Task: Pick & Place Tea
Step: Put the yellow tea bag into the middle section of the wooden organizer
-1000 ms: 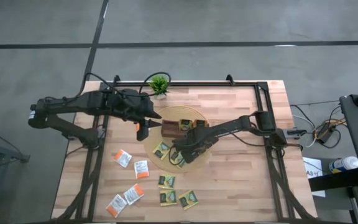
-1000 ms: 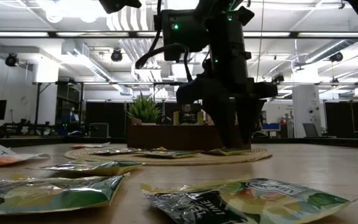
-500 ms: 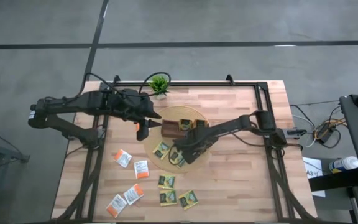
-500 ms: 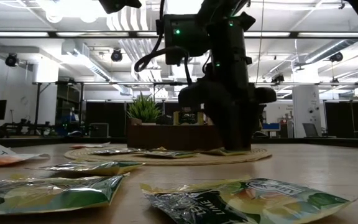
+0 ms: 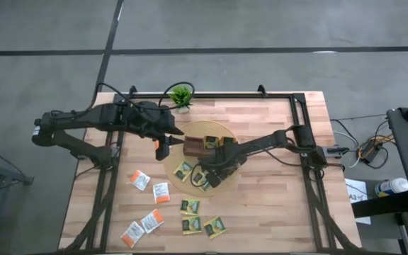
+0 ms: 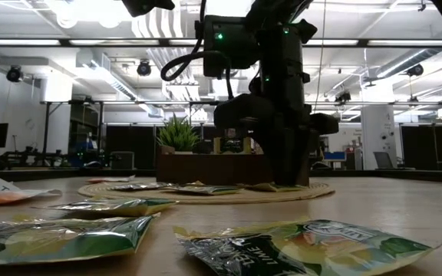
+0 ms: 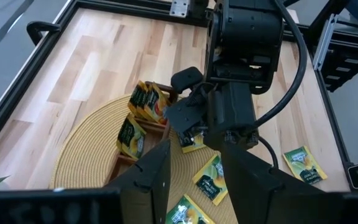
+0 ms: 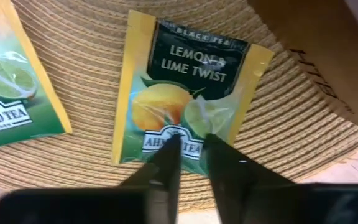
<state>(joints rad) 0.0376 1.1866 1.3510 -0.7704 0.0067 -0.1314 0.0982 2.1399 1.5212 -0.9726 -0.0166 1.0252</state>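
Two dark fingers of the right gripper (image 8: 188, 155) are seen nearly pressed together, closing over the lower edge of a green-and-yellow tea sachet (image 8: 185, 93) that lies flat on the round woven mat (image 5: 174, 168). The brown tray (image 8: 328, 56) sits just beside it. Bare wooden table (image 5: 275, 205) stretches toward the right rail. The left gripper (image 5: 163, 149) is held partly open near the mat's left edge.
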